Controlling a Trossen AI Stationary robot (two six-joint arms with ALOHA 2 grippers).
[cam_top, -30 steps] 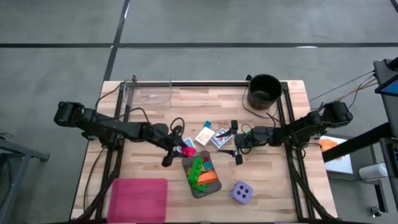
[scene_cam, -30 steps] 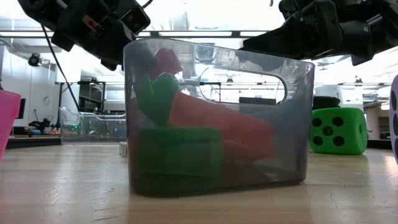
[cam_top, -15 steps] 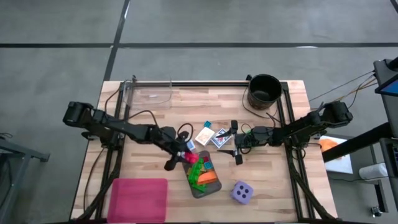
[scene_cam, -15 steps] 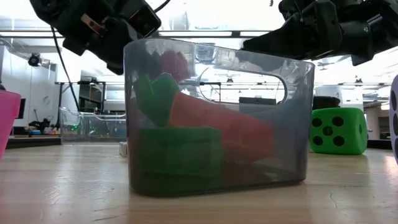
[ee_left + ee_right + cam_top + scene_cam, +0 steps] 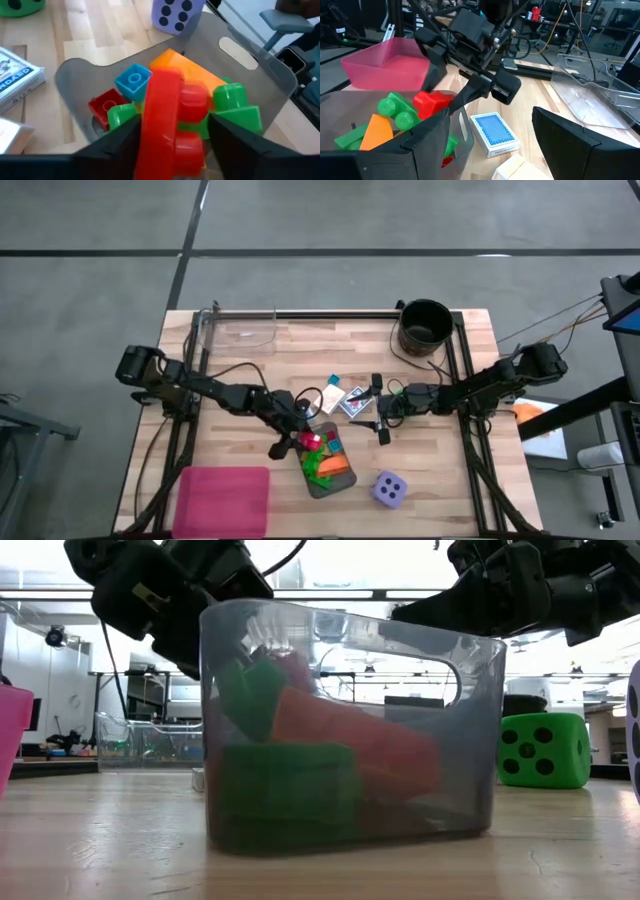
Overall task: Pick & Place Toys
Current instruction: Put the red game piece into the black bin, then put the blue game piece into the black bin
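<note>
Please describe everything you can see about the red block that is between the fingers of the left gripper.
The red block is bright, glossy plastic, elongated, with round studs on one side. It sits between the open fingers of the left gripper, directly over the grey tray; whether the fingers touch it cannot be told. Under it lie the green, orange, blue and red blocks already in the tray. In the right wrist view it appears at the tray's rim, beside a green studded block.

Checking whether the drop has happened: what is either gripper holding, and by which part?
The left gripper has the red plastic block between its open fingers over the grey tray; a grip cannot be told. The right gripper is open, holding nothing.
</note>
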